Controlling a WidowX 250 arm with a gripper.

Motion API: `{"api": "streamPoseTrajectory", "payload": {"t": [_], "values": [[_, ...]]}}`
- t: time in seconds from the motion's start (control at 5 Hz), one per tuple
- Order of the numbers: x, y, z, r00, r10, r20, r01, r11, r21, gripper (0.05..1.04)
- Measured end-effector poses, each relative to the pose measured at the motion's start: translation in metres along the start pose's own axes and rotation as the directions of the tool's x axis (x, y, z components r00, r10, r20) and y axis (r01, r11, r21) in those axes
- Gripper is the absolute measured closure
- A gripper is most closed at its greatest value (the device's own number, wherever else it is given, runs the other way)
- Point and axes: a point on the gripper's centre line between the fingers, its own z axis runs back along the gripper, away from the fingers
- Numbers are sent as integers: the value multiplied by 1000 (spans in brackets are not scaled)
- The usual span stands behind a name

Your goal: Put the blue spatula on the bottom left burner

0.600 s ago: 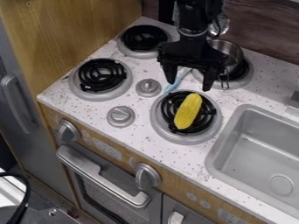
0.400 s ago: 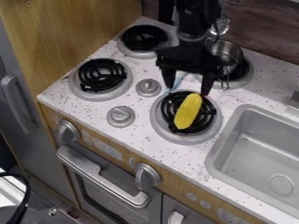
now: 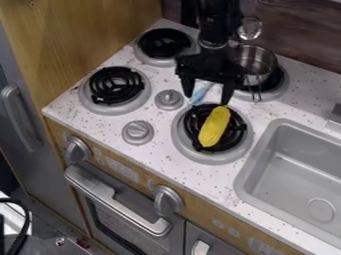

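My fingers [image 3: 228, 92] are spread, with a gap between the two tips; nothing is pinched. They point down above the worktop [image 3: 200, 174], at the rear edge of the front right burner [image 3: 180, 142]. The black arm [image 3: 216, 25] enters at the top edge of the view.

The blue spatula [image 3: 200, 93] appears in the gap between my fingers, behind the front right burner. One section is hidden by my fingers and their mount, so its full length cannot be read. Contact between it and my fingers cannot be determined. The target, the front left burner [image 3: 114, 85], is to the left, well apart from the spatula.

Surrounding items are arranged as follows. A yellow toy corn cob [image 3: 214, 126] lies on the front right burner, slanted across the black coil. A metal pot [image 3: 271, 57] is located at the rear right burner [image 3: 279, 89]. The rear left burner [image 3: 163, 43] has a black coil in a grey ring. Two grey knobs, a rear one [image 3: 169, 99] and a front one [image 3: 138, 132], are set between the left and right burners. The grey sink [image 3: 248, 172] is recessed to the right. Below the worktop edge, the oven handle [image 3: 113, 199] spans the front panel between two further dials.
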Motion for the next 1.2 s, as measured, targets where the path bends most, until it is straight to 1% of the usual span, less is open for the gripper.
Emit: {"api": "streamPoseTrajectory", "payload": {"t": [0.2,0.4,0.6,0.8,1.0,1.2], "values": [[24,17,-18,999,7,45,-8,1000,28,84],[45,30,-26,995,41,91,-44,999,31,84],[56,31,-45,991,88,97,-87,996,-16,84],[62,27,-56,992,90,87,-87,996,-33,84],[58,18,-69,997,58,57,-56,998,-31,84],[61,7,-78,999,26,47,-24,999,-43,129]]}}
